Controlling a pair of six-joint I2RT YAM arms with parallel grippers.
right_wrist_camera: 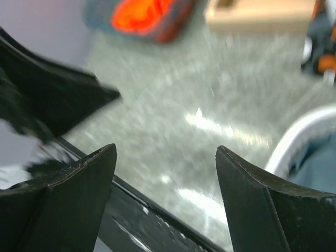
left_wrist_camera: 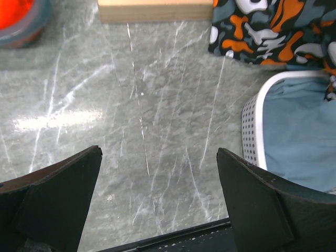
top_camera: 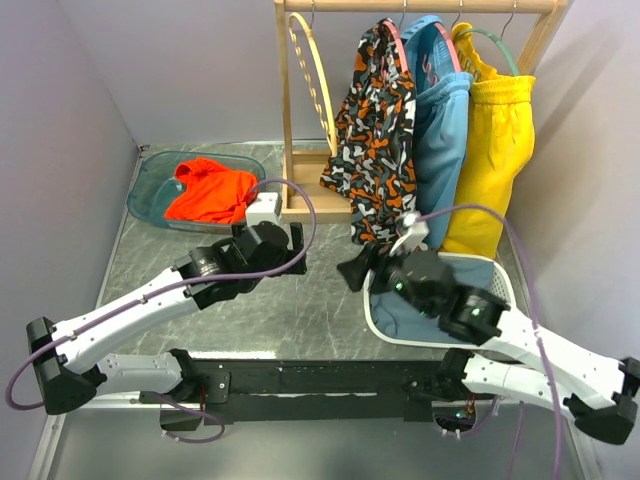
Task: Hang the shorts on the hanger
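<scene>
Leftmost, a teal tub point(top_camera: 148, 200) holds a plain orange-red garment point(top_camera: 210, 190). The left gripper point(top_camera: 296, 248) is held over the marble table point(top_camera: 300, 310), jaws wide apart with nothing between them. The right gripper point(top_camera: 355, 270) sits at the far-left rim of the white basket point(top_camera: 505, 285), jaws likewise apart and empty. Behind, on the wooden rack point(top_camera: 290, 120), the shorts point(top_camera: 372, 140) hang from the pink hanger point(top_camera: 397, 40), hem close to the basket's far rim. Blue shorts point(top_camera: 440, 130) and yellow shorts point(top_camera: 495, 140) hang to their right.
</scene>
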